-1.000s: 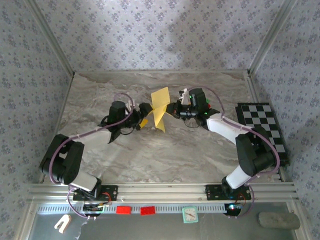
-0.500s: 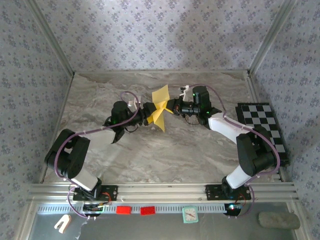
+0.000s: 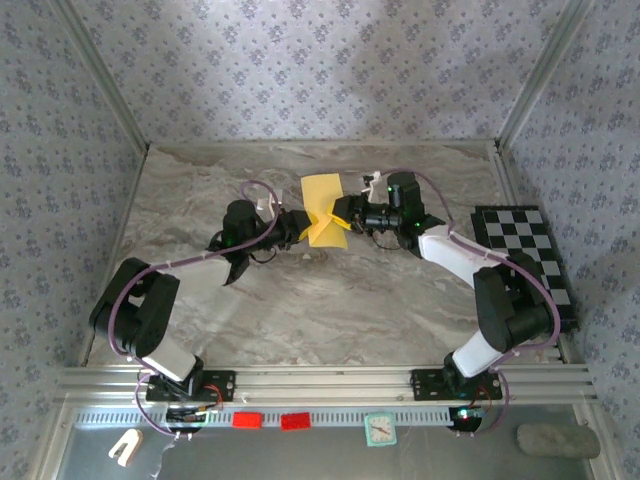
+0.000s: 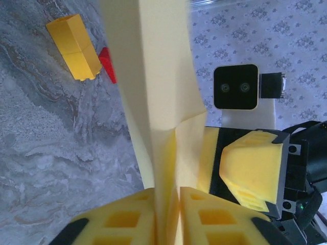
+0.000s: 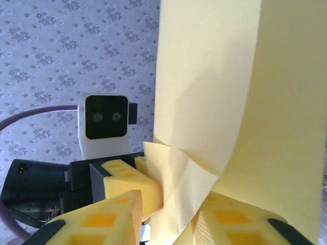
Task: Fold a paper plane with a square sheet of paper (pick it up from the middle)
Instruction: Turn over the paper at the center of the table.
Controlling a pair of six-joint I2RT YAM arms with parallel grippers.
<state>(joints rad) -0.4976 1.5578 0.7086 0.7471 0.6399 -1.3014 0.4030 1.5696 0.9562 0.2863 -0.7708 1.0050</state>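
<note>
The square sheet of paper (image 3: 322, 195), plain yellow and folded along a crease, hangs above the marble table between my two grippers. My left gripper (image 3: 303, 224) comes in from the left. In its wrist view the left gripper (image 4: 167, 196) is shut on the paper (image 4: 158, 76), which rises out of the pinch. My right gripper (image 3: 338, 212) faces it from the right. In the right wrist view the right gripper (image 5: 171, 209) stands open around the crumpled lower fold of the paper (image 5: 214, 76). One of the left gripper's fingers (image 5: 130, 176) shows just behind that fold.
A black-and-white checkered board (image 3: 525, 260) lies at the table's right edge. A small yellow block (image 4: 74, 46) and a red block (image 4: 108, 64) lie on the marble under the paper. Patterned walls close in the back and both sides.
My left gripper moved right to the paper and shut on it. The right gripper's jaws have parted from their grip. The paper's upper flap has swung flatter.
</note>
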